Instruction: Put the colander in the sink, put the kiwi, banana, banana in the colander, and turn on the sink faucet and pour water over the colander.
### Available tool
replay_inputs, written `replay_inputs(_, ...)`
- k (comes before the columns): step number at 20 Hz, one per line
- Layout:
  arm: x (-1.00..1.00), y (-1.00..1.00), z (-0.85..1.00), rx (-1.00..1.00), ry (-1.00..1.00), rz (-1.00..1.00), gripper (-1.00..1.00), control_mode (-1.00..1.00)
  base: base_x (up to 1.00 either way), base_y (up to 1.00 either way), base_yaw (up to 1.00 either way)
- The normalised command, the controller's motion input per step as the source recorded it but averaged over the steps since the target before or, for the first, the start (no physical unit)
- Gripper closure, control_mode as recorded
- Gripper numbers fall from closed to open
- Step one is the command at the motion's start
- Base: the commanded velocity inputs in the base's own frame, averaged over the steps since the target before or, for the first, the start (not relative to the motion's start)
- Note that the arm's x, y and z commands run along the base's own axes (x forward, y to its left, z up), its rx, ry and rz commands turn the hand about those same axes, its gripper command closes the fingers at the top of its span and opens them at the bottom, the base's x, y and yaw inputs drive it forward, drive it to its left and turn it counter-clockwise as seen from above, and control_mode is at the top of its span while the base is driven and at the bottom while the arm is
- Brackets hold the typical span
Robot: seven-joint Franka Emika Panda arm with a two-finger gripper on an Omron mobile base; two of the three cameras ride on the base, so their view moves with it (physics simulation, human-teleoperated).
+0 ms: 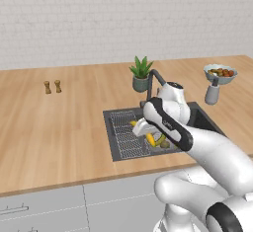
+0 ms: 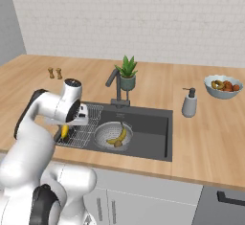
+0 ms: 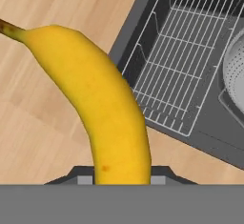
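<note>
1. Claw (image 2: 67, 127), jaws clamped on the bright banana (image 3: 102, 104), hangs over the sink (image 2: 153, 123) rack.
2. Banana's long axis runs straight out from the jaws.
3. Colander (image 2: 111, 130), holding the other banana (image 2: 119, 136), lies beside the claw, farther along the basin.

Over on the wooden counter (image 2: 206, 138): potted green plant (image 2: 127, 74) just behind the basin. Two small brown shakers (image 1: 52, 86) side by side, far left, well apart from the rest. Grey soap dispenser (image 2: 189, 102) to the right. Beyond that, pale-blue fruit bowl (image 2: 223, 86). White brick wall (image 2: 143, 13) behind.
</note>
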Motion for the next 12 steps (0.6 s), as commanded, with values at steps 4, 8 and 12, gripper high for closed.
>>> replay_inputs(4, 0.3, -0.97, 0.08, 0.0, 0.01, -0.03, 1.0, -1.0, 0.0, 0.0, 0.0)
replay_inputs(8, 0.33, -0.94, 0.02, 0.01, 0.07, -0.02, 1.0, -1.0, 0.0, 0.0, 0.0)
replay_inputs(12, 0.39, -0.91, 0.0, 0.01, 0.08, -0.03, 1.0, -1.0, 0.0, 0.0, 0.0)
